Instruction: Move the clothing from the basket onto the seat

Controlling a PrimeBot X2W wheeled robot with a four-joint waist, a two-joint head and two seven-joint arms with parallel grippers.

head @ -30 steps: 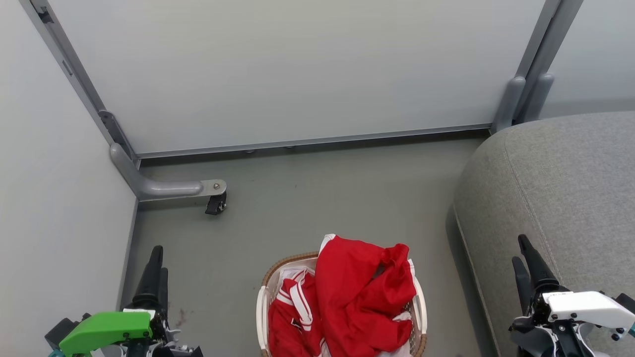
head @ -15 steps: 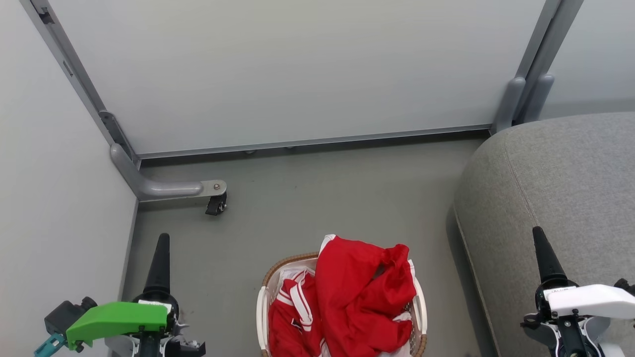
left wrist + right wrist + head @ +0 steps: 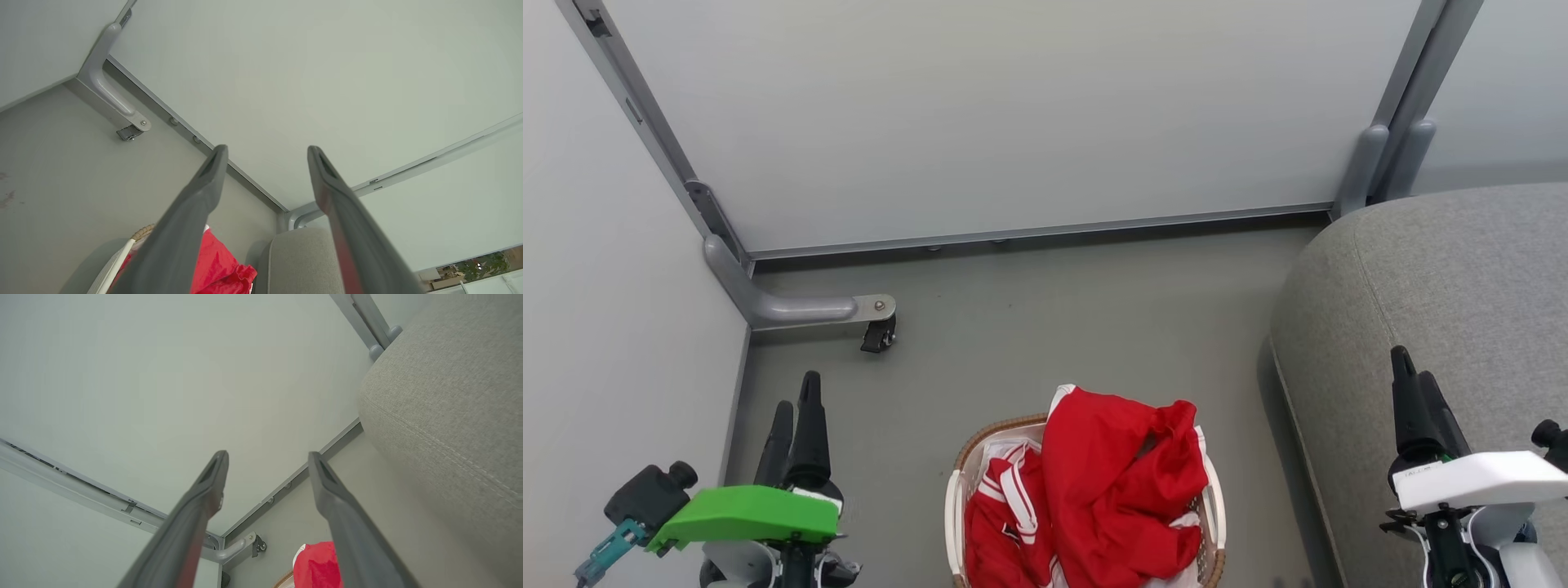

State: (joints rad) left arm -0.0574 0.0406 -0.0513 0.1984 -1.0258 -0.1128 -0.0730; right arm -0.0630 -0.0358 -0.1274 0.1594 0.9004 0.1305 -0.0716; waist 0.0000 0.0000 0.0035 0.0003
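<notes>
Between the two grippers, at the bottom centre of the head view, the basket point(image 3: 992, 431) stands on the grey floor point(image 3: 1054, 327). The clothing point(image 3: 1111, 482) lies inside it. A plain red garment point(image 3: 1123, 457) is heaped on top and spills over the far rim. A red garment with white striped trim point(image 3: 1005, 490) lies lower, on the side nearer the left gripper point(image 3: 796, 392).

Left gripper: fingers apart, nothing between them, tips pointing toward the partition panel point(image 3: 1013, 122). It is seen over the floor, with the basket to its right and well apart from it. A caster wheel point(image 3: 878, 335) sits ahead of its tips, slightly to the right. The left wrist view confirms the open gap, with red fabric and the woven rim low behind one finger.

Right gripper point(image 3: 1413, 363): fingers apart, nothing between them, tips pointing the same way. It is seen over the inner edge of the seat point(image 3: 1462, 278); contact with the fabric cannot be determined. The basket lies to its left, well apart. The seat extends ahead and to the right of this gripper, and a stitched seam runs along its rounded edge.
</notes>
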